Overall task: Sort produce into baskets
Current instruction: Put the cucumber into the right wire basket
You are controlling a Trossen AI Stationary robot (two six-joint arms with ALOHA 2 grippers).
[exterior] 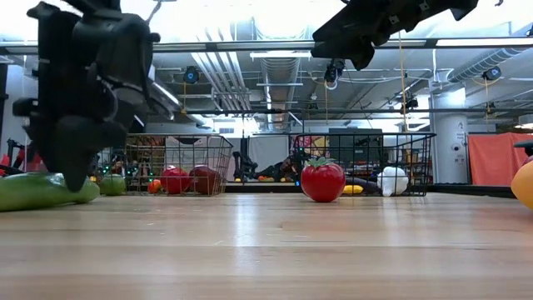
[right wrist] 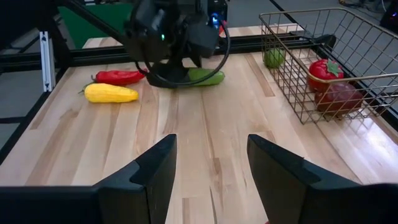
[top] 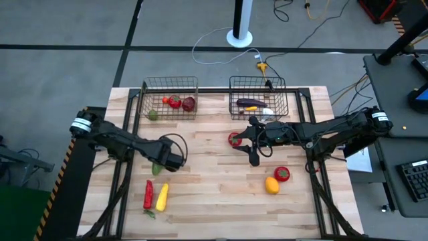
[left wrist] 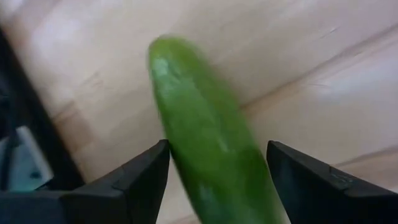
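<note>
- High view: left gripper (top: 162, 163) sits over a cucumber (top: 156, 169) mid-table, with the baskets (top: 170, 86) well apart at the far edge. Right gripper (top: 252, 144) hovers near a tomato (top: 235, 139).
- Low view: the cucumber (exterior: 37, 190) lies on the table (exterior: 275, 250).
- Left wrist: fingers (left wrist: 134, 177) spread either side of the cucumber (left wrist: 205, 143), not pinching. Looks like the grab step; next they need to close.
- Right wrist: fingers (right wrist: 152, 171) apart, holding nothing.

The cucumber (left wrist: 208, 155) is green, the corn (top: 162, 196) yellow, the chili pepper (top: 148, 193) red, and the tabletop (top: 214, 187) is pale striped wood.
</note>
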